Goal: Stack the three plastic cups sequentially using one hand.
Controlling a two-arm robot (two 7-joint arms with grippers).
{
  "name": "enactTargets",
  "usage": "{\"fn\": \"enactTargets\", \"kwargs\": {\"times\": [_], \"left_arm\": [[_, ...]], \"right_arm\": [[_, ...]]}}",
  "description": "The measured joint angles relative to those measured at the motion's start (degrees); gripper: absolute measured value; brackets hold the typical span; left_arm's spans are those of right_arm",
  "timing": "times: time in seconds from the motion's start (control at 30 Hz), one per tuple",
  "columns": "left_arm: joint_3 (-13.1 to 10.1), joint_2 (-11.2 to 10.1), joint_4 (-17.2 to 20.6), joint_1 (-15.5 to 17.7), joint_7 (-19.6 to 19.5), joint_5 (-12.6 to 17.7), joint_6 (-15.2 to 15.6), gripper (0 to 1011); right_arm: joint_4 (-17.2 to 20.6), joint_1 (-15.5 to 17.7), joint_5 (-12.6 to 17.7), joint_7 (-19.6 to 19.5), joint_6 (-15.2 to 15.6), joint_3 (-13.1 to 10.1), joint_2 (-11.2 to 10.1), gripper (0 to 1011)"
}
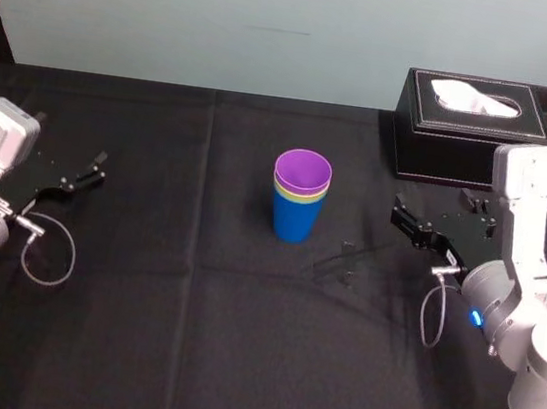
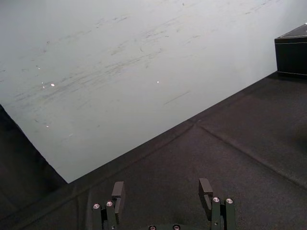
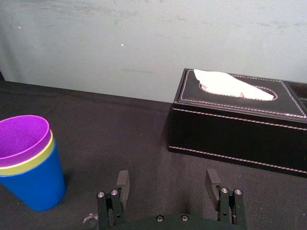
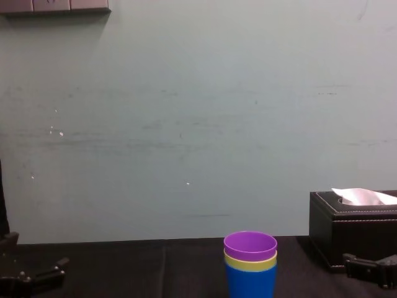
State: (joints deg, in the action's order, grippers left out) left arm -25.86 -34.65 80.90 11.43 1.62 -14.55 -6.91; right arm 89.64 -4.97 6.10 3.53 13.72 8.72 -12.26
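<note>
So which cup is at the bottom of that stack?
The blue cup: it stands on the table, yellow-green cup nested inside it, purple cup topmost.

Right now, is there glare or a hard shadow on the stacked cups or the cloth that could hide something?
Head view: the stacked cups are evenly lit, without glare; a faint shadow lies on the cloth beside the open right gripper. Left wrist view: small bright specks dot the wall beyond the open left gripper. Right wrist view: the white tissue is the brightest spot.
</note>
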Motion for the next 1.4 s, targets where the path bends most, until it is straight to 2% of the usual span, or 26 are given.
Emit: {"fn": "enactTargets", "kwargs": {"times": [0.03,1.4], "left_arm": [[0.0,0.0,0.0,0.0,0.0,0.0,0.0,1011],[0.0,0.0,0.0,0.0,0.0,0.0,0.0,1011]], "right_arm": [[-0.3,0.1,-0.3,-0.1,-0.7,0.0,0.1,1004],[0.4,0.0,0.3,0.0,0.8,0.0,-0.1,1003]]}}
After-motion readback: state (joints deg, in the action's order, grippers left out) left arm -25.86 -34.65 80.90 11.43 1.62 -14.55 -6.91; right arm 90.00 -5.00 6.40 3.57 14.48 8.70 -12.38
